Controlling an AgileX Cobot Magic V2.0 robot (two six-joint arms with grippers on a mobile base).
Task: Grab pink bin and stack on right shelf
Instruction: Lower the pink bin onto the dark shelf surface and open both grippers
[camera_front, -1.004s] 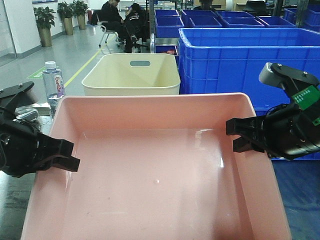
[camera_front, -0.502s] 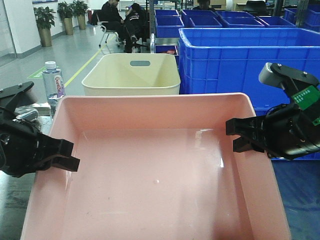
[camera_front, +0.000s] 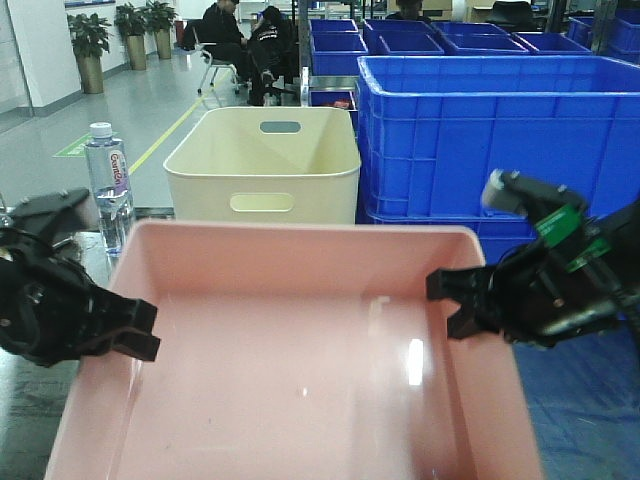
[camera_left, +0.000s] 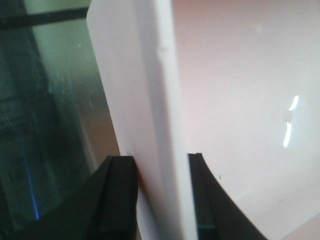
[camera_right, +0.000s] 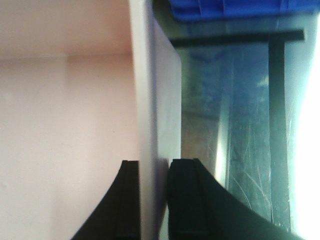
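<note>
The pink bin (camera_front: 300, 370) is wide, shallow and empty, and fills the lower middle of the front view. My left gripper (camera_front: 138, 330) is shut on its left wall, one finger inside and one outside. My right gripper (camera_front: 452, 300) is shut on its right wall the same way. In the left wrist view the left gripper (camera_left: 160, 157) pinches the pale wall of the pink bin (camera_left: 145, 90). In the right wrist view the right gripper (camera_right: 154, 162) pinches the pink bin (camera_right: 65, 125). The dark glossy shelf (camera_right: 240, 130) with black tape lines lies beside and below the bin.
A cream bin (camera_front: 262, 150) with handle slots stands just behind the pink bin. Large blue crates (camera_front: 490, 130) stand at the back right. A water bottle (camera_front: 107, 175) stands at the left. People sit far behind.
The pink bin has dropped lower in the front view, held by both grippers. The right gripper moved left and down. The cream bin's front handle slot now shows.
</note>
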